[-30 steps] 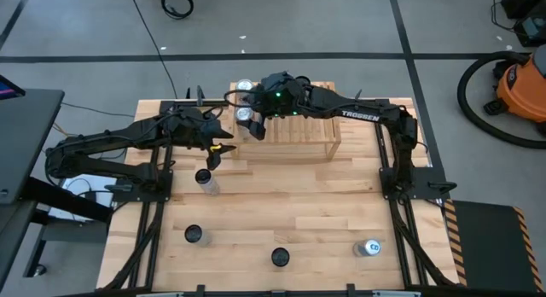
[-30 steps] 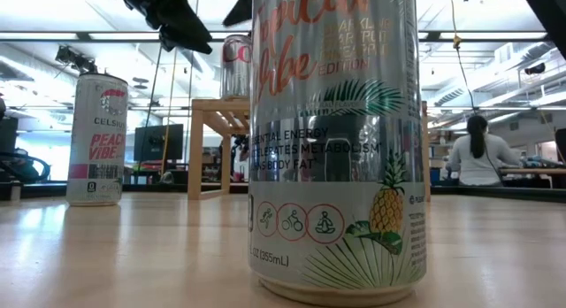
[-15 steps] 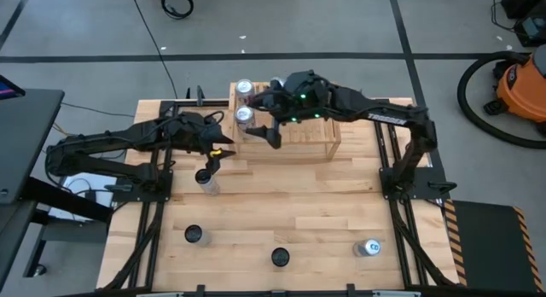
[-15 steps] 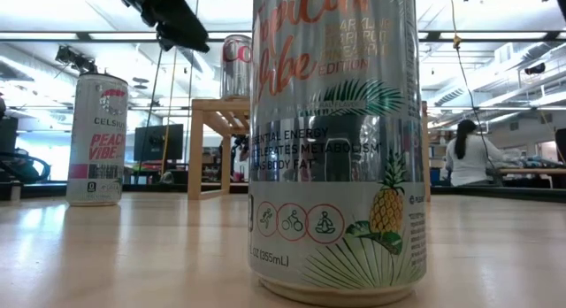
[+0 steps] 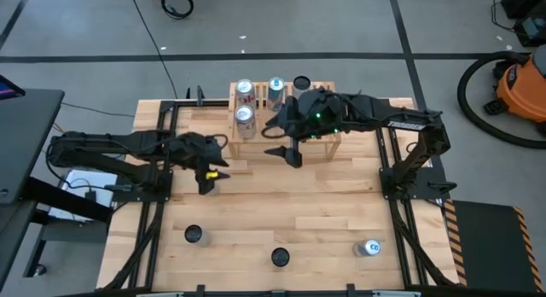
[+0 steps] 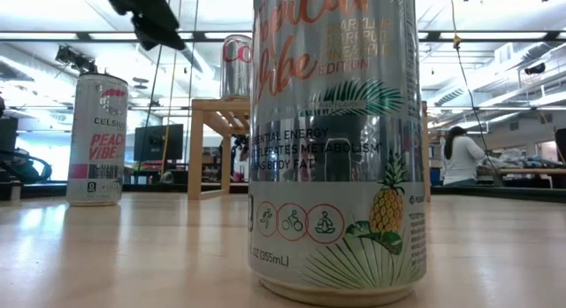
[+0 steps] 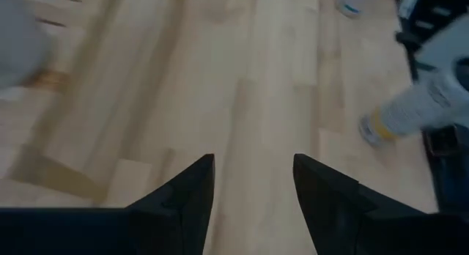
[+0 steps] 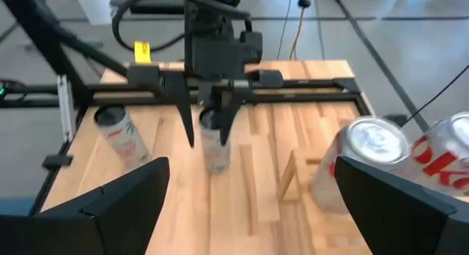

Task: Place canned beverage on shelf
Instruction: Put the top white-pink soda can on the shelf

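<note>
The light-wood shelf stands at the table's far middle, with several cans upright on its slatted top, among them one at its left end and one at its far left corner. My right gripper is open and empty, just off the shelf's near side; two shelf cans show beside it. My left gripper is open, pointing down over the tabletop at the left. An upright can stands right by its fingers; no can shows between them.
Three more cans stand on the near part of the table: left, middle and right. The low view is filled by one can, with another to its left. A person is in the room behind.
My right gripper has drawn back from the shelf's left end, going right and toward the near edge, empty; the can there stays upright on the shelf. As the arm went, two more cans on the shelf's far side came into view. My left gripper has gone toward the near edge, toward the can standing there.
</note>
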### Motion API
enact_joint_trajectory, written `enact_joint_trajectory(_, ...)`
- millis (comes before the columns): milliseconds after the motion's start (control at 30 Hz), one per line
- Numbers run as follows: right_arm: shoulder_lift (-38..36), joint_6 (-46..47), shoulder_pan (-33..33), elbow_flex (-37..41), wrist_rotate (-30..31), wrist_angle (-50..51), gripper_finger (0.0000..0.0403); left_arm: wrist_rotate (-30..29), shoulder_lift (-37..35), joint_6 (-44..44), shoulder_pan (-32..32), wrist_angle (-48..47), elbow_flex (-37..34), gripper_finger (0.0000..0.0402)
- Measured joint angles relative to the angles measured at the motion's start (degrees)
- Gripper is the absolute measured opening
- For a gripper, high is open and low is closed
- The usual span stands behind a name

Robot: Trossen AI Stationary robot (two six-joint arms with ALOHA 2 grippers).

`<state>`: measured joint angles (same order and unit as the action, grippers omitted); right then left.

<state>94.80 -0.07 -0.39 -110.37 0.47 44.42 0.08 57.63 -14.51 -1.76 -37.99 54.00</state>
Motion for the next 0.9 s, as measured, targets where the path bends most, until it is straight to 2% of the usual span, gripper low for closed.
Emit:
enact_joint_trajectory(167, 0.3, 0.1, 2.0, 0.0, 0.0, 1.9, 0.0397, -1.3, 0.0, -0.9, -4.7, -1.9, 0.0, 0.0192)
enact_joint_trajectory(300, 0.6, 0.1, 3.3, 0.0, 0.0, 3.7, 0.0397, -2.1, 0.0, -0.7, -7.5, -7.8, 0.0, 0.0192)
enact_joint_trajectory(500, 0.7, 0.0, 4.3, 0.0, 0.1, 5.8, 0.0397, -6.9, 0.0, -4.5, -9.1, -16.4, 0.0, 0.0192)
enact_joint_trajectory(900, 0.7, 0.5, 4.4, 0.0, 0.1, 4.5, 0.0397, -7.4, 0.0, -5.9, -8.9, -3.8, 0.1, 0.0192)
